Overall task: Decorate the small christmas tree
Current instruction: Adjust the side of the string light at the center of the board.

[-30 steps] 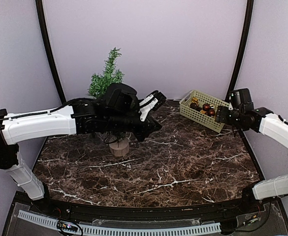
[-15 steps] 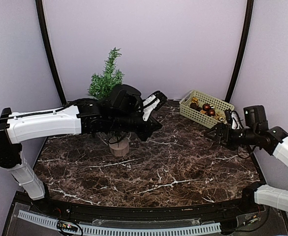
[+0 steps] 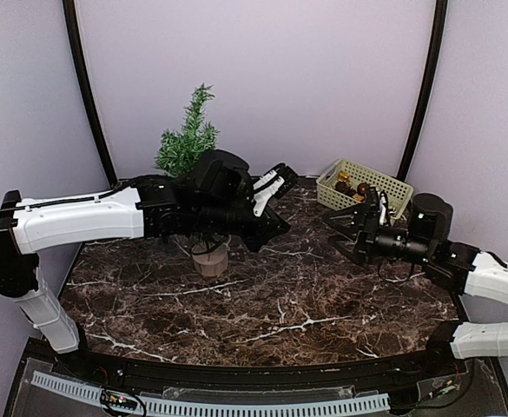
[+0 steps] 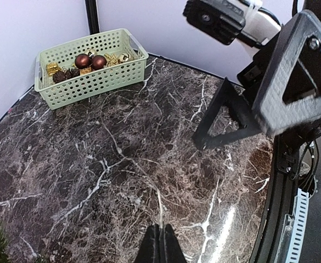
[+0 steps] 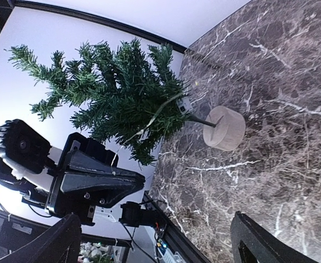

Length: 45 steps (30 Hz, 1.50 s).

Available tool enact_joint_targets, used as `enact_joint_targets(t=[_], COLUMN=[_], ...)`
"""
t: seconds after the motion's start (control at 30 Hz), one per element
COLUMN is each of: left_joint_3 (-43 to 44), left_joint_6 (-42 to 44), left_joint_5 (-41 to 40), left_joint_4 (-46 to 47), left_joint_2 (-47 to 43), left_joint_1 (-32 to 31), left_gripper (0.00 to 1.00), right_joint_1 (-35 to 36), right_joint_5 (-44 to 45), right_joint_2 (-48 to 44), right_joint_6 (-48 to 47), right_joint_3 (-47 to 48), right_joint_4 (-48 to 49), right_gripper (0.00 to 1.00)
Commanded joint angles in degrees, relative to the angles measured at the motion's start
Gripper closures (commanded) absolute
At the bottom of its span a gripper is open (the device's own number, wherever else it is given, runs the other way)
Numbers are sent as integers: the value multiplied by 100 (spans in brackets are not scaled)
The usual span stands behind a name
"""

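Note:
The small christmas tree (image 3: pixel 188 144) stands at the back left on its round pale wooden base (image 3: pixel 210 259); the right wrist view shows the tree (image 5: pixel 111 98) and base (image 5: pixel 224 128) side-on. A thin pale strand with a small white box (image 5: pixel 185 104) runs through the branches toward my left gripper (image 5: pixel 141 181); whether it is pinched I cannot tell. My left gripper (image 3: pixel 278 228) hovers shut just right of the tree, jaws pressed together (image 4: pixel 161 241). My right gripper (image 3: pixel 349 234) is wide open and empty over the middle right, pointing at the tree.
A pale green perforated basket (image 3: pixel 366 184) sits at the back right, holding brown and gold ornaments (image 4: pixel 83 60). The dark marble table (image 3: pixel 280 295) ends at a black rim in front. My right gripper's fingers (image 4: pixel 226 118) loom close in the left wrist view.
My right arm has swung from the basket toward the table's middle and turned to face the tree, its jaws spread wider. The left arm has barely shifted.

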Motion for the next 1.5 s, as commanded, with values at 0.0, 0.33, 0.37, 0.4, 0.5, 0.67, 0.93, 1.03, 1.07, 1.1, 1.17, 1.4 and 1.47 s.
enact_joint_targets(t=[0.0, 0.33, 0.37, 0.4, 0.5, 0.67, 0.93, 1.03, 1.07, 1.1, 1.17, 1.4, 1.47], left_joint_3=[-141, -379, -383, -404, -467, -584, -748, -771, -773, -774, -774, -832, -853], left_joint_6=[69, 160, 175, 180, 182, 182, 182, 175, 174, 174, 167, 26, -84], left_joint_5=[240, 417, 447, 466, 475, 523, 471, 474, 488, 493, 483, 242, 3], left_joint_4=[150, 245, 259, 274, 325, 370, 349, 345, 343, 330, 316, 265, 187], left_joint_2=[-179, -338, -347, -359, -423, -526, -681, -695, -695, -696, -686, -786, -878], left_joint_1=[22, 22, 22, 22, 22, 22, 22, 22, 19, 21, 21, 22, 22], left_gripper=[100, 100, 100, 100, 100, 100, 100, 100, 100, 100, 100, 82, 53], right_joint_1=[463, 661, 676, 677, 676, 623, 59, -115, -152, -187, -216, -312, -329], right_joint_5=[497, 792, 794, 807, 944, 1319, 1370, 1228, 1161, 1088, 1019, 1099, 1159], right_joint_2=[823, 2305, 2426, 2543, 2778, 2936, 2975, 3021, 3040, 3066, 3070, 2725, 2544], right_joint_6=[467, 798, 810, 828, 912, 806, 491, 428, 413, 387, 304, -107, -236], right_joint_3=[293, 857, 925, 953, 960, 975, 931, 971, 1001, 1043, 1131, 1166, 1132], right_joint_4=[1767, 2982, 3027, 3062, 3209, 3221, 3133, 3216, 3263, 3293, 3310, 3259, 3216], right_gripper=[4, 16, 21, 24, 31, 43, 57, 63, 67, 71, 78, 100, 100])
